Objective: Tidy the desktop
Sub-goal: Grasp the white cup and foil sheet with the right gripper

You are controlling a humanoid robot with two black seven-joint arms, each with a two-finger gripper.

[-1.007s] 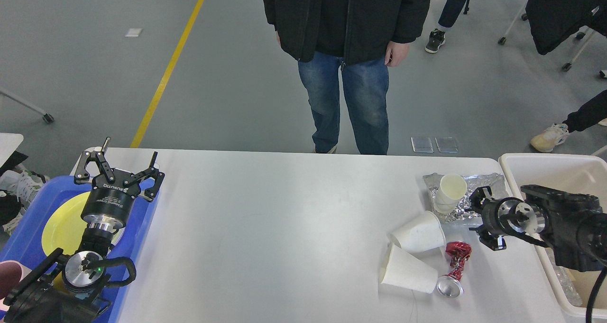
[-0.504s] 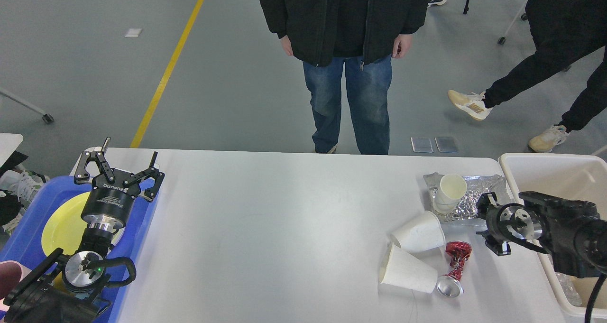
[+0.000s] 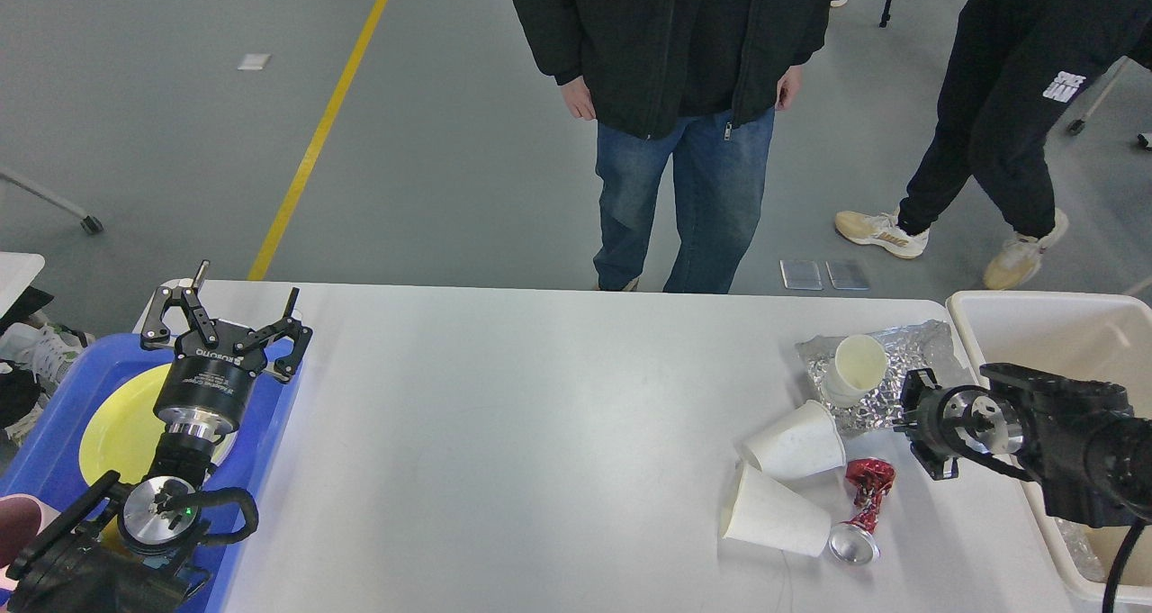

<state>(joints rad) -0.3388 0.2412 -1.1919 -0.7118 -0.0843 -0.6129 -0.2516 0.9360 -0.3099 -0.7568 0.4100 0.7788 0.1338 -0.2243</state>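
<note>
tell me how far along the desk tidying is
Early, by the look of it. A yellow plate already sits in the blue tray. The right tool is at the foil wrapper; grip unclear. Three paper cups and a crushed red can remain on the desktop.

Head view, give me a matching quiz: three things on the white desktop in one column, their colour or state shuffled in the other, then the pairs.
Things:
1. crumpled silver foil sheet
2. crushed red drink can
3. yellow round plate

States:
A. in the blue tray
B. under an upright white paper cup
C. lying beside two tipped cups

Pairs: 1-B, 2-C, 3-A
</note>
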